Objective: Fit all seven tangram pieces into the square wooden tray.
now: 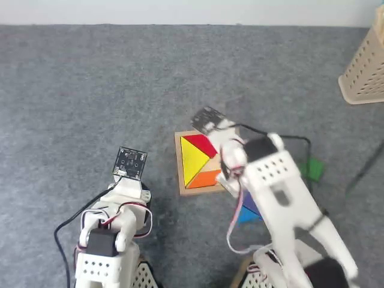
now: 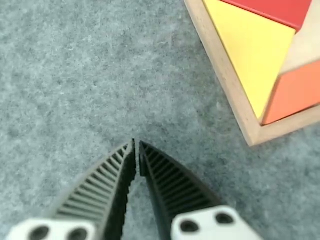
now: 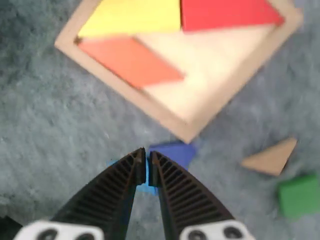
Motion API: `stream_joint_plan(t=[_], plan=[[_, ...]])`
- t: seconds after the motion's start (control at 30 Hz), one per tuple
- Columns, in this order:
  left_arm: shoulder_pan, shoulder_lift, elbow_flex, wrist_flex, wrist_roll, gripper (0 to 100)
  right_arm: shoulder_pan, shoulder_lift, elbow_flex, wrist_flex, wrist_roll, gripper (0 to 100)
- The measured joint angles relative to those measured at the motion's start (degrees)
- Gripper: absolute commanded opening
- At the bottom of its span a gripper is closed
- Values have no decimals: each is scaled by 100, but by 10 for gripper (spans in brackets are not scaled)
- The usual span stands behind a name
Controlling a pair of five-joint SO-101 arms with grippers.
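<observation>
Wooden tray (image 1: 179, 165): holding three coloured pieces.
Right gripper (image 3: 148, 152): closed, empty, blue pieces on the carpet beneath.
Left gripper (image 2: 136, 145): resting clenched, empty, aside.

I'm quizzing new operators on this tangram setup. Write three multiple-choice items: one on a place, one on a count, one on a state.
1. Where is the green piece?
A) in the tray
B) on the carpet outside the tray
C) in the left tool

2. How many pieces lie in the tray?
A) three
B) five
C) seven

3. The left tool is:
A) shut and empty
B) wide open
C) holding the yellow piece

Answers:
1 B: it lies on carpet, apart from the tray.
2 A: only yellow, red and orange.
3 A: closed, nothing between.
</observation>
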Motion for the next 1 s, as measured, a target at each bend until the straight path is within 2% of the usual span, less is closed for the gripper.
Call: stream_joint_plan(t=[0.17, 0.3, 0.43, 0.57, 0.7, 0.83, 1.0], plan=[[-9, 0, 0, 0, 0, 12, 431, -167, 651, 211, 299, 12], [0, 0, 0, 0, 0, 12, 422, 53, 1037, -105, 519, 102], [-9, 0, 0, 0, 0, 12, 35, 246, 1415, -396, 536, 172], [-9, 0, 0, 0, 0, 12, -246, 281, 1741, -818, 536, 166], [-9, 0, 0, 0, 0, 12, -229, 299, 1899, -1116, 519, 167], [-9, 0, 0, 0, 0, 12, 229, 299, 1934, -1257, 527, 167], [-9, 0, 0, 0, 0, 12, 1178, 299, 1934, -1415, 536, 167]])
